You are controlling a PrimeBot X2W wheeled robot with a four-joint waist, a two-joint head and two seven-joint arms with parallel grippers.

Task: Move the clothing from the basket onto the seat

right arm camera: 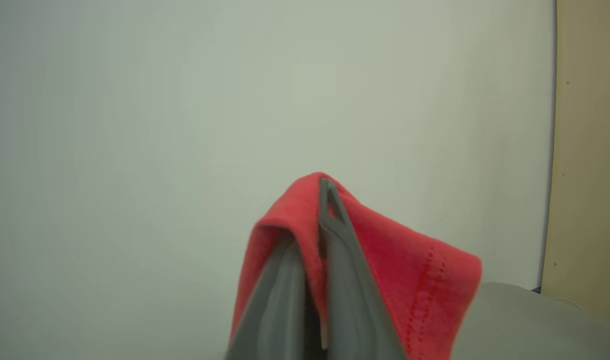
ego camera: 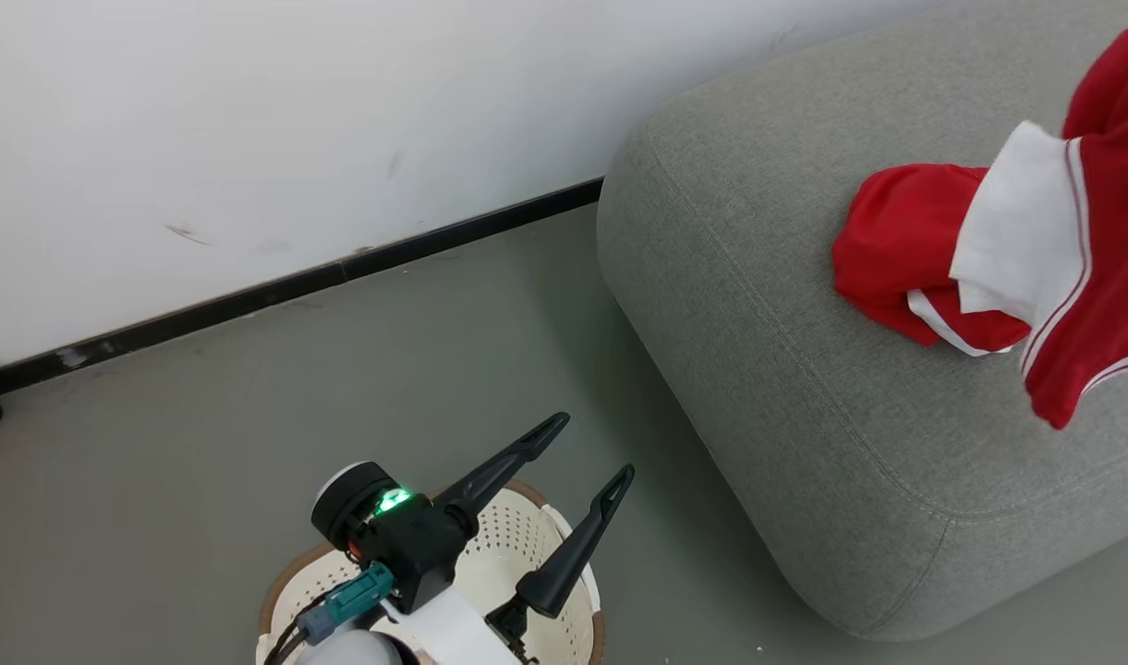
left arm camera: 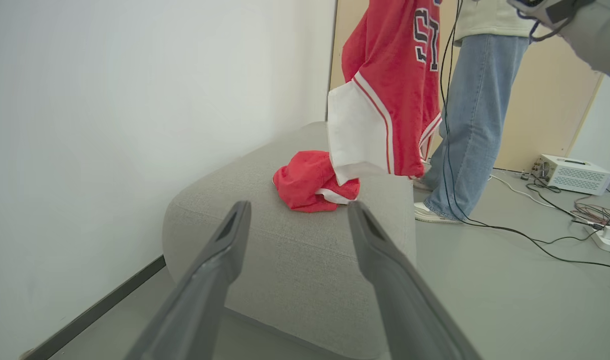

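Nearest the robot, the left end effector (ego camera: pixel 596 446) hangs with its fingers spread wide over the basket (ego camera: pixel 517 545). It holds nothing. What shows of the basket's inside is bare, though the arm hides part of it, so this arm seems parked with no job left. Across a strip of floor (ego camera: pixel 342 388) stands the seat (ego camera: pixel 804 416). A crumpled red garment (ego camera: pixel 896 249) lies on its top, well in from the rounded corner facing the basket, probably just dropped there. Above it the jersey (left arm camera: pixel 399 75) dangles, its white panel reaching down to that garment. The right end effector (right arm camera: pixel 317 220) is pressed together, pinching a fold of the jersey. It is likely held high so the hem clears the seat's edge before lowering. Beyond the seat's far edge a person (left arm camera: pixel 474 125) stands.
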